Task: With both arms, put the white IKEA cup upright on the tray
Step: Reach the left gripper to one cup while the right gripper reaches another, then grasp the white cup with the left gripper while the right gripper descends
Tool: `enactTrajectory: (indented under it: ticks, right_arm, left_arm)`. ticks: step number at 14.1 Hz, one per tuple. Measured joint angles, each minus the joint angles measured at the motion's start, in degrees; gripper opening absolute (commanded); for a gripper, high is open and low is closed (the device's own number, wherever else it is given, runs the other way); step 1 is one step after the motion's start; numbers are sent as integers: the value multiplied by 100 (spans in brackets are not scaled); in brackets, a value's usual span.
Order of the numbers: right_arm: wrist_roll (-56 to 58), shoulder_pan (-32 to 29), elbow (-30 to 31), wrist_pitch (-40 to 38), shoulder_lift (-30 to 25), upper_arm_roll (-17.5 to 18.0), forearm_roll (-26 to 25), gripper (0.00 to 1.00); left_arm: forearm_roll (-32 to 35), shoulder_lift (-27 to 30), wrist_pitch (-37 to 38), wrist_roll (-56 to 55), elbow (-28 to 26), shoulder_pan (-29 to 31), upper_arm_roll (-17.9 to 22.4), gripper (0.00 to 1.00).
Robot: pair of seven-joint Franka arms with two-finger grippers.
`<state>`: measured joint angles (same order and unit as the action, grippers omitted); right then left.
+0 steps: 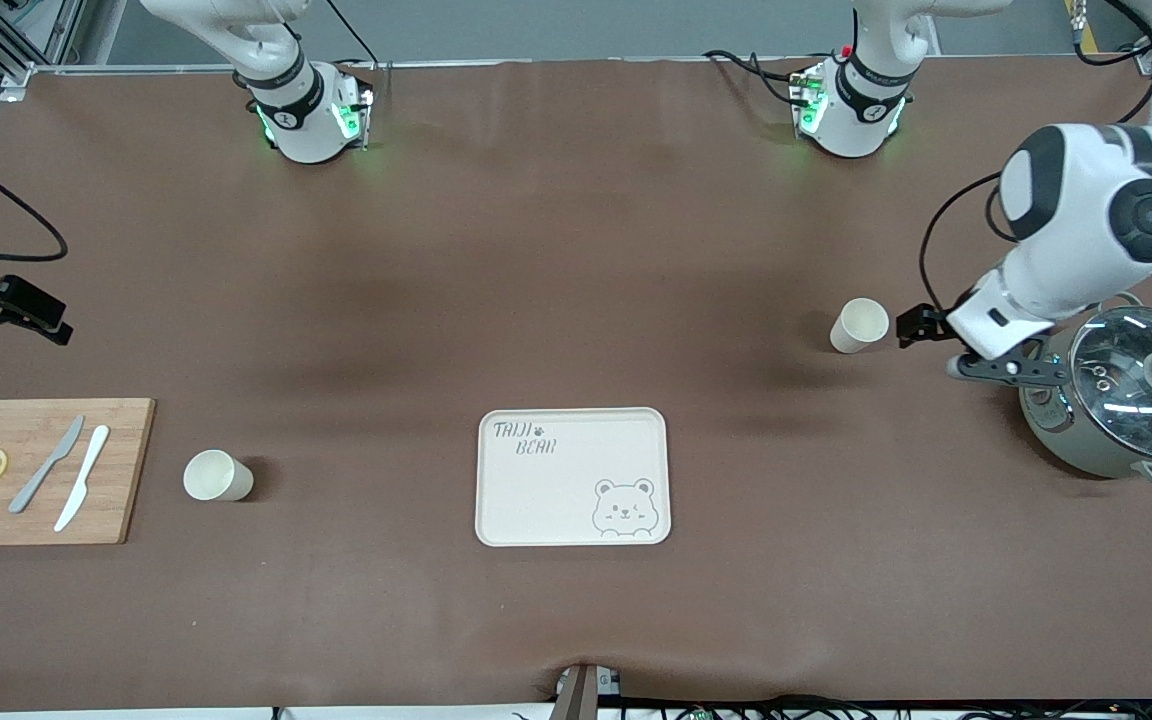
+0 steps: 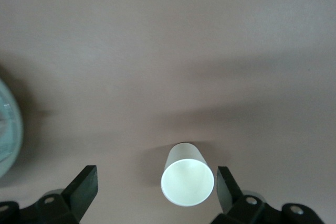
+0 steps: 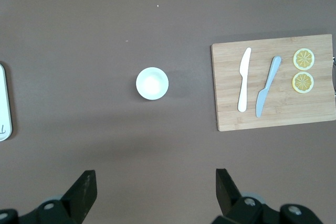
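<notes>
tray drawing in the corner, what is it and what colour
A grey bear face on the cream tray, with grey "TAIJI BEAR" lettering in another corner; clearest in the front view.

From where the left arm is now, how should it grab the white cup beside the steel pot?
Grip the white cup across its side wall, about mid-height, coming from the pot's side. It looks upright with its open mouth up, and it tapers toward the base. The left gripper is open but still high above the table; the cup only appears between its fingers in the left wrist view.
</notes>
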<state>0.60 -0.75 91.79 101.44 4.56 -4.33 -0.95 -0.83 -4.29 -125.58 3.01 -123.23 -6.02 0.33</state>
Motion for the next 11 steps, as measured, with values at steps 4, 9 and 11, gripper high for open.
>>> enactTrajectory:
  ticks: [4,9,11]
  right_arm:
    - [2,-1,-100,360,444,0,0,100]
    - [2,-14,-138,931,1076,0,8,100]
    - [14,-39,-138,1293,1295,-2,8,100]
  left_arm:
    - [0,16,-1097,-287,-888,-7,-276,100]
    - [0,397,-1779,-274,-1740,49,-268,100]
    - [1,474,-1908,-271,-1876,57,-267,100]
